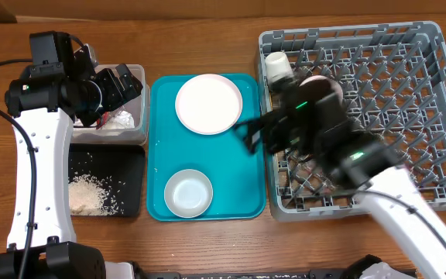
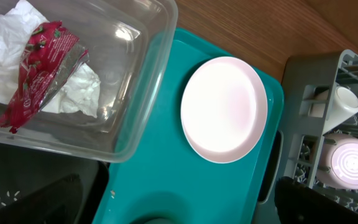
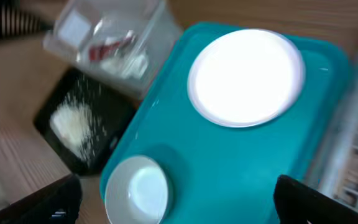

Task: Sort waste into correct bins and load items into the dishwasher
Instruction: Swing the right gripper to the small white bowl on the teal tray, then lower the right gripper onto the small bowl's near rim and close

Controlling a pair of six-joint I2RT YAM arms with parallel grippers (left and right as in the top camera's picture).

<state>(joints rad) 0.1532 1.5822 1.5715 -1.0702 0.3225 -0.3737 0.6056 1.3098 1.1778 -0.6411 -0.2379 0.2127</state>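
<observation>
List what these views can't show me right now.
- Pink bowl: overhead, the right arm covers most of it.
- Clear tub: overhead, the left gripper hides most of its contents.
- Rice: right wrist view, blur merges the grains.
- Right gripper: overhead, blurred; fingertips unclear.

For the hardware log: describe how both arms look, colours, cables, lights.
Left arm: white tubular links, black joint housings, and a thin black cable running along it. Right arm: the same white link and black housings, with small green lights glowing on the black part.
</observation>
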